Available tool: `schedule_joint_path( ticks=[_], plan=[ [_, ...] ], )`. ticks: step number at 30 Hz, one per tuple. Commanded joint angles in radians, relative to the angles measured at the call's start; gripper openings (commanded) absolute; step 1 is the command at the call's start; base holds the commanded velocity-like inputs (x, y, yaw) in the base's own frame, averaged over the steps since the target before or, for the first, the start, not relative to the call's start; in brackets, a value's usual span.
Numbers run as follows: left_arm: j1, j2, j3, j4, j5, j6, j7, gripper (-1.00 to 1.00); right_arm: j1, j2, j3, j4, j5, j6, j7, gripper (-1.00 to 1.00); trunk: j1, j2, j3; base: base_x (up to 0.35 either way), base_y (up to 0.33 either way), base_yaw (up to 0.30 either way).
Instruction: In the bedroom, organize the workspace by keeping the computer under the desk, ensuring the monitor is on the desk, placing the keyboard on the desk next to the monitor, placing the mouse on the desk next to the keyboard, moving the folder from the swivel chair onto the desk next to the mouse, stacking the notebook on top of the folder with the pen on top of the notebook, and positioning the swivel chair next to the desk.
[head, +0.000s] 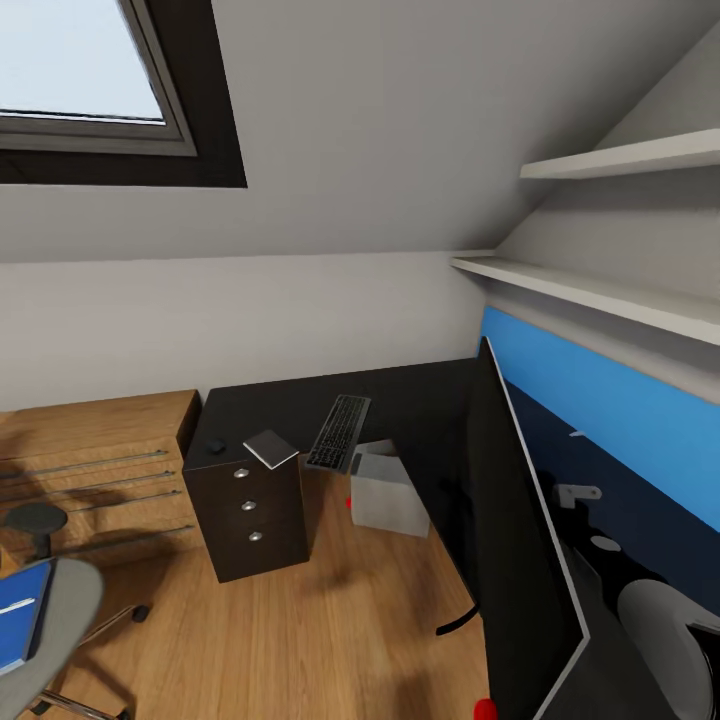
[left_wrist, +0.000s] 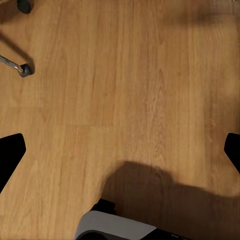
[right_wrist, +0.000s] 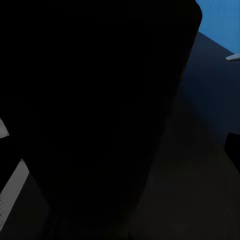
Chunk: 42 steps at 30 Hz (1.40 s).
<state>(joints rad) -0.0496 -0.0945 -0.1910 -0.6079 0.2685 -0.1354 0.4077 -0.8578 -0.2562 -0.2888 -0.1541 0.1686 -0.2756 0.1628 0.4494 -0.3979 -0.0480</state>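
Monitor (head: 520, 560) stands on desk (head: 400, 395); both tools' spread cannot be told.

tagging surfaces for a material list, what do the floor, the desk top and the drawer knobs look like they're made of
Floor: light wood planks or laminate, with visible grain and board seams, low sheen.
Desk top: smooth matte black, probably painted or laminated board; no grain shows.
Drawer knobs: round, silvery, likely polished metal, though this is a render.

Black fingertips (left_wrist: 11, 155) are seen at both edges of each wrist view. A rounded grey-white shell (left_wrist: 115, 227) with black trim is seen over the floor.
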Motion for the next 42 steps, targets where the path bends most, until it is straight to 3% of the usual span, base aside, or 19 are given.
schedule_joint_path(
  ticks=[1,8,31,42],
  plan=[
    [-0.001,0.001,-0.007,0.0,0.011,-0.006,0.007,1.0,-0.001,0.0,-0.009,0.001,0.009,-0.004,0.004,1.0,0.001,-0.002,-0.002,0.0,0.0,0.0],
    [-0.001,0.001,-0.005,-0.001,0.012,-0.006,0.008,1.0,-0.001,0.0,-0.009,0.001,0.009,-0.004,0.004,1.0,0.001,-0.002,-0.002,0.0,0.0,0.0],
    [-0.001,0.001,-0.004,-0.001,0.012,-0.006,0.008,1.0,-0.001,0.0,-0.009,0.002,0.009,-0.004,0.004,1.0,0.089,-0.163,-0.074,0.0,0.0,0.0],
    [-0.001,0.006,0.001,0.0,0.011,-0.006,0.004,1.0,-0.001,0.001,-0.009,0.005,0.011,-0.004,0.009,1.0,0.089,-0.163,-0.074,0.0,0.0,0.0]
  ],
)
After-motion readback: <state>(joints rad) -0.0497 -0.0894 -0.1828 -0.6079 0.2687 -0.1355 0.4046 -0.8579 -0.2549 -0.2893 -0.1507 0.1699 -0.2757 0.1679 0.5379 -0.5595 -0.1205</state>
